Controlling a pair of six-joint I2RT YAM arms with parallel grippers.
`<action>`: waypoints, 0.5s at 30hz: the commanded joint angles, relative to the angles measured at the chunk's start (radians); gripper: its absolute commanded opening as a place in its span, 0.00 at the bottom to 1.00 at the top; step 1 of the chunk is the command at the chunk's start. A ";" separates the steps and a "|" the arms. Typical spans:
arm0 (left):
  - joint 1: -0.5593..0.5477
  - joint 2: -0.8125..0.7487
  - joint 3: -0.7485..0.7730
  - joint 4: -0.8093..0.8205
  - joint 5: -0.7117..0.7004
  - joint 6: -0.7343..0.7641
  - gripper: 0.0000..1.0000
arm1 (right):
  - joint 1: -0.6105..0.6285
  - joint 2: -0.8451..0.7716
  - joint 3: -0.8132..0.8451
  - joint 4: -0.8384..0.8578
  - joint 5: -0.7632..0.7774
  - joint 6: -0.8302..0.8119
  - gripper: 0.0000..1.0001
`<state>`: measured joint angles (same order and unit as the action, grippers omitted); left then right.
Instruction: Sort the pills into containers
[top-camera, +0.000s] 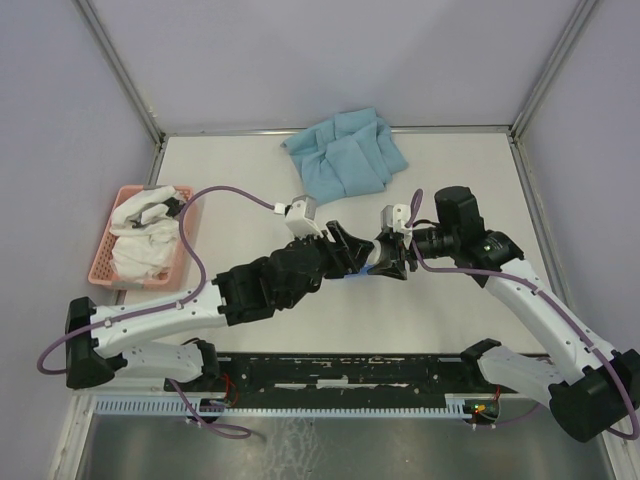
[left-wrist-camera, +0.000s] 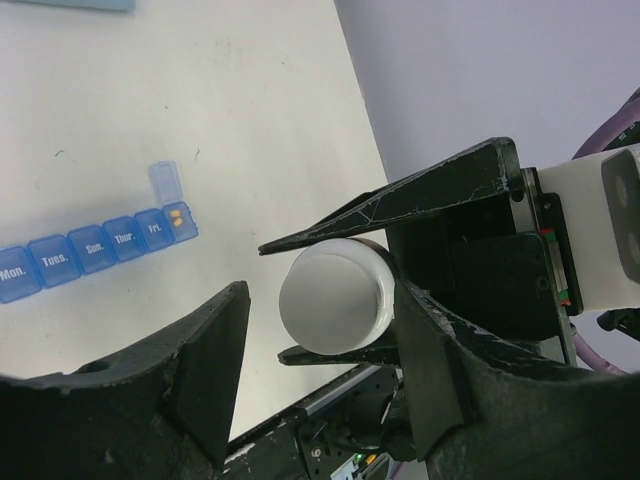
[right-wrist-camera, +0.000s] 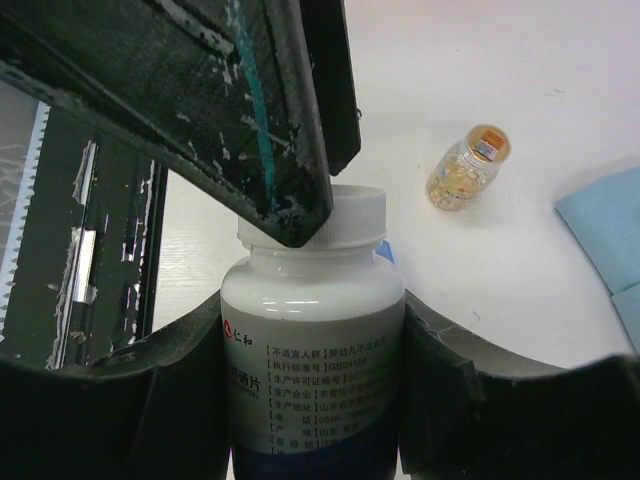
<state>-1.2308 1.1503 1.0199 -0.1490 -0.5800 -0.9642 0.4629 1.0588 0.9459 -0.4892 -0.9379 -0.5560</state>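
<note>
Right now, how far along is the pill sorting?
Started: one open compartment of the blue organiser holds a few pills; the others in view are lidded. In hand: right pincer grips the white bottle, left pincer straddles its cap, not clamped. Left: uncapping and filling the remaining compartments.

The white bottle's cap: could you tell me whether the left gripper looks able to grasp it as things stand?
Probably yes. The right gripper holds the white bottle by its body, leaving the cap exposed, and the left gripper has one finger on each side of it with nothing between.
</note>
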 joint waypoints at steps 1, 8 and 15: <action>-0.006 0.007 0.037 0.029 -0.009 -0.038 0.65 | 0.005 -0.023 0.019 0.012 -0.005 -0.013 0.01; -0.006 0.002 0.026 0.049 0.031 -0.046 0.61 | 0.007 -0.017 0.021 0.014 -0.011 -0.005 0.01; -0.005 0.002 0.008 0.084 0.075 -0.046 0.51 | 0.008 -0.010 0.022 0.021 -0.028 0.015 0.01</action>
<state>-1.2308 1.1599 1.0199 -0.1398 -0.5323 -0.9730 0.4644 1.0592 0.9459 -0.4904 -0.9413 -0.5545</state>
